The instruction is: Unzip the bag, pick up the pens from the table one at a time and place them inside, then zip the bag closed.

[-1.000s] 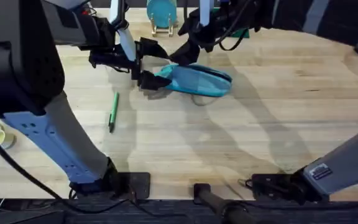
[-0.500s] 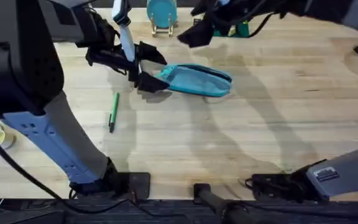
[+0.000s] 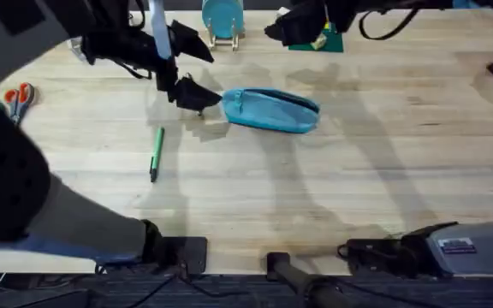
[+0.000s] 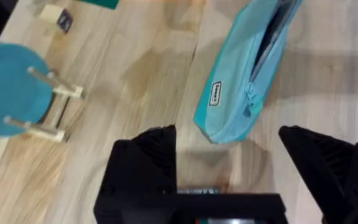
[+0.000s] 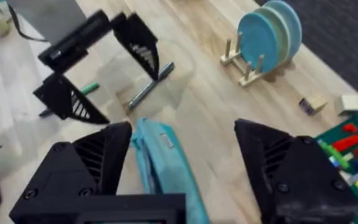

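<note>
One green pen [image 3: 155, 153] near bag [image 3: 270, 109]; scissors [image 3: 19, 97] well apart

Light blue pencil pouch [image 3: 271, 110]: soft matt cloth, faintly wrinkled, with dark zipper [image 4: 272, 34] along top and small pale sewn label [image 4: 216, 94] on side. Table [image 3: 358, 180]: pale butcher-block wood, plank strips visible, smooth with low satin sheen. Green pen [image 3: 155, 152]: smooth, plastic-looking barrel, dark tip. Silver-grey pen [image 5: 150, 86]: metallic, slightly reflective. Left gripper [image 4: 235, 158] and right gripper [image 5: 185, 158]: black matt plastic-looking fingers, ribbed inner faces on the right one. Round teal plates [image 5: 270, 31]: smooth, matt, held in bare light-wood dowel rack [image 5: 244, 62]. Scissors [image 3: 19, 97]: glossy orange handles.
</note>
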`<move>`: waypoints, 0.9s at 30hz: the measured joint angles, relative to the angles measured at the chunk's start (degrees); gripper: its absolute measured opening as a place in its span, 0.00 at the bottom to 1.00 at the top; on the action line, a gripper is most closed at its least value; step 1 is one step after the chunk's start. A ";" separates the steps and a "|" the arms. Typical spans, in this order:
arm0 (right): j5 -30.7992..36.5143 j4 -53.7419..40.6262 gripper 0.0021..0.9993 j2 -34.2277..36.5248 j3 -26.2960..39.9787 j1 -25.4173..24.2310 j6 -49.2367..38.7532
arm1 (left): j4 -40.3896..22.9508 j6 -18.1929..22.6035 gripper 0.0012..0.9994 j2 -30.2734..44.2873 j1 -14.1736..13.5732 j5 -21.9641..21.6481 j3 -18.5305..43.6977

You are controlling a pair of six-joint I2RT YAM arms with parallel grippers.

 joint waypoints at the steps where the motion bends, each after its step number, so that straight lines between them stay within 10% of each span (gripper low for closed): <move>1: 0.00 -0.92 1.00 -0.45 0.00 -0.11 0.04 | -0.02 -1.23 1.00 -0.93 0.00 -0.84 0.00; 27: 2.21 -31.86 0.97 -13.60 0.00 -6.21 -9.43 | -12.00 -26.29 0.99 -25.44 0.00 -9.81 0.00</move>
